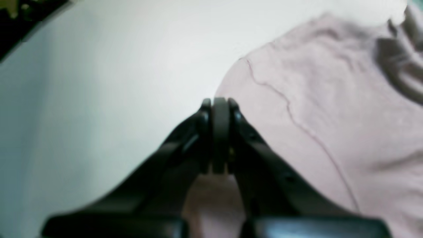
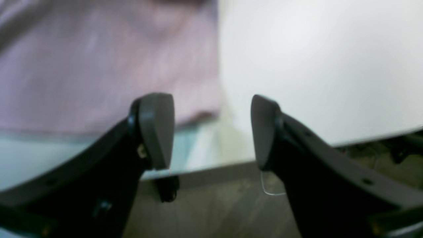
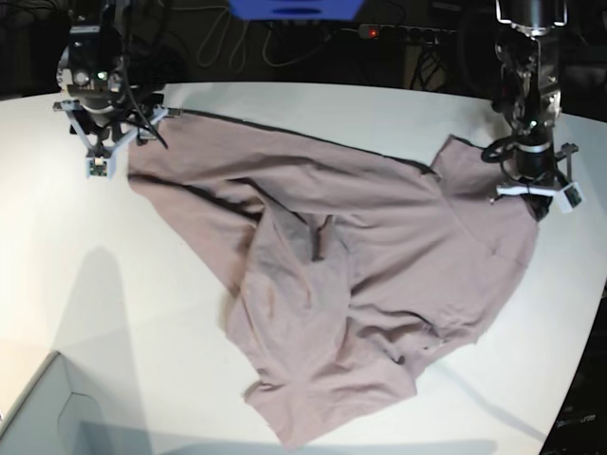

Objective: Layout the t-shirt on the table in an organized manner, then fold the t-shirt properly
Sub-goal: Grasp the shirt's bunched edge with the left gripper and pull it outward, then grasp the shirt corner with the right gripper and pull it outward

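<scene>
The t-shirt (image 3: 379, 275) lies crumpled at table (image 3: 57, 275) centre. Left gripper (image 1: 220, 109), at three o'clock, pinches its edge; right gripper (image 2: 211, 129) gapes, so pulling could skew it

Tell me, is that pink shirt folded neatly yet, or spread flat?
Neither. The t-shirt lies crumpled on the table, with loose folds and bunched cloth across its middle.

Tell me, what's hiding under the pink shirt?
The white table lies under the shirt; it shows bare all around the cloth. The shirt is bunched and folded over itself in the middle, so anything beneath those layers is covered and cannot be seen.
</scene>
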